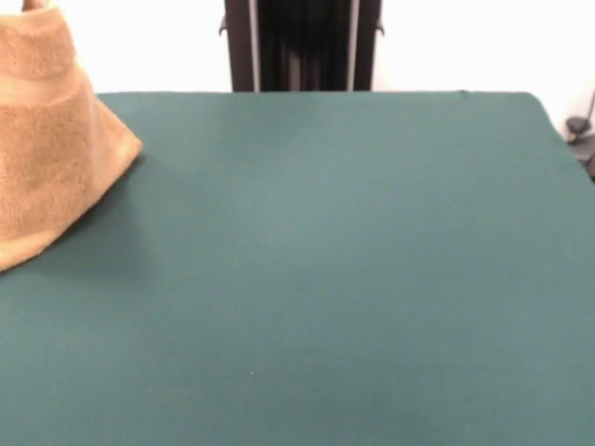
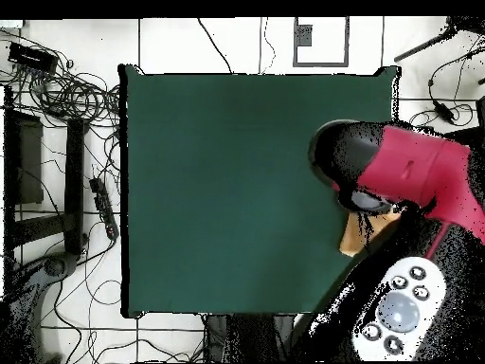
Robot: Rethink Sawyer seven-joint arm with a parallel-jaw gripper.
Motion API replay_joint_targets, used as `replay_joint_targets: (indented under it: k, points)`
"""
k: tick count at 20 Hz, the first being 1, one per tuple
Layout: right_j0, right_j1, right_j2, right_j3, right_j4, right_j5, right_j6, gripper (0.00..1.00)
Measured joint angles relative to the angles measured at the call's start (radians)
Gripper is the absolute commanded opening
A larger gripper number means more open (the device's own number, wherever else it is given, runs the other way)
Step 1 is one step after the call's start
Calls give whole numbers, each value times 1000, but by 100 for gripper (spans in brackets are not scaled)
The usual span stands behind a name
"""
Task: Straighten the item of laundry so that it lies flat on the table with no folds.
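The golden-orange towel is at the table's left edge in the front view. It rises in a cone to the picture's top edge, and its lower hem rests on the dark green table. A flat woven band crosses it high up. In the overhead view only a small orange patch of the towel shows at the table's right edge, under the red and black arm. The arm hides the gripper there, and the front view cuts it off above the towel.
The black pedestal stands behind the table's far edge. In the overhead view, cables and dark stands lie on the floor left of the table. The arm's grey control pad shows at the lower right.
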Motion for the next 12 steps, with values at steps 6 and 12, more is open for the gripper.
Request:
replay_joint_targets:
  k: [6, 12]
  points:
    - [68, 3, 0, 71, 38, -71, 22, 0]
    - [130, 16, 1, 96, 87, -116, 110, 0]
